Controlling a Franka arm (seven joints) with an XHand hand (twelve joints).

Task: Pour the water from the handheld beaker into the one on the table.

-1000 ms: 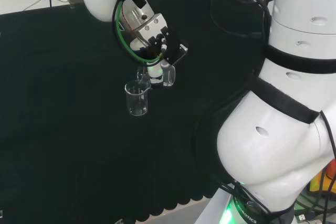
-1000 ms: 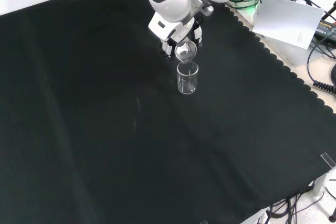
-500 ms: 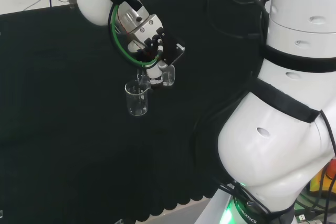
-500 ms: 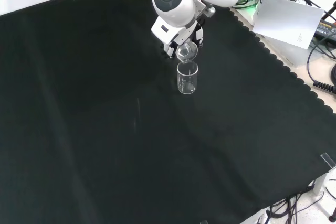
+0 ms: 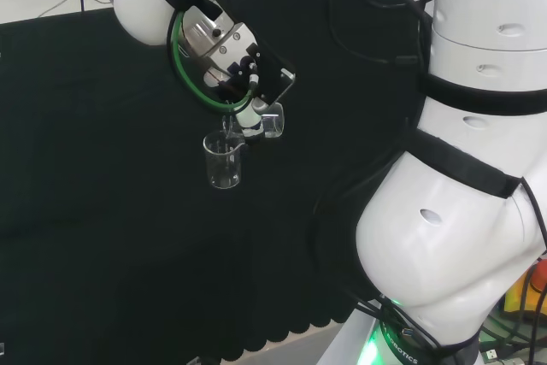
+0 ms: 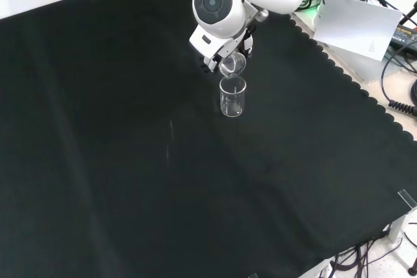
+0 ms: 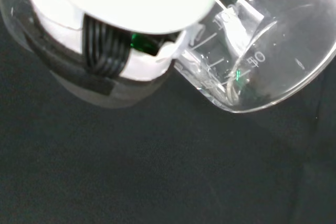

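Holding the handheld beaker (image 5: 272, 122) in my hand (image 5: 235, 61), I keep it tipped steeply above the standing beaker (image 5: 224, 161) on the desk (image 5: 102, 211). My fingers (image 5: 250, 117) are curled round the tilted vessel's wall.

Head view:
- My hand hangs over the black cloth to the left of my own white links.
- The tilted beaker's mouth points down and left, its lip just above the rim of the standing beaker.
- The standing beaker is upright on the cloth, below and slightly left of my hand.

Front view:
- My hand (image 6: 225, 53) sits partly behind a white link with a round grey cap.
- The handheld beaker (image 6: 232, 64) shows its round mouth directly above the standing beaker (image 6: 232, 97), very near its rim; whether the two touch cannot be told.
- The standing beaker is upright in the upper middle of the desk (image 6: 130, 180).

Wrist view:
- The handheld beaker (image 7: 262, 61) lies close and large, graduation marks visible on its clear wall, its rim over dark cloth.
- A white and black part of my hand (image 7: 105, 51) sits just beside it.

How much water is in either vessel cannot be told.
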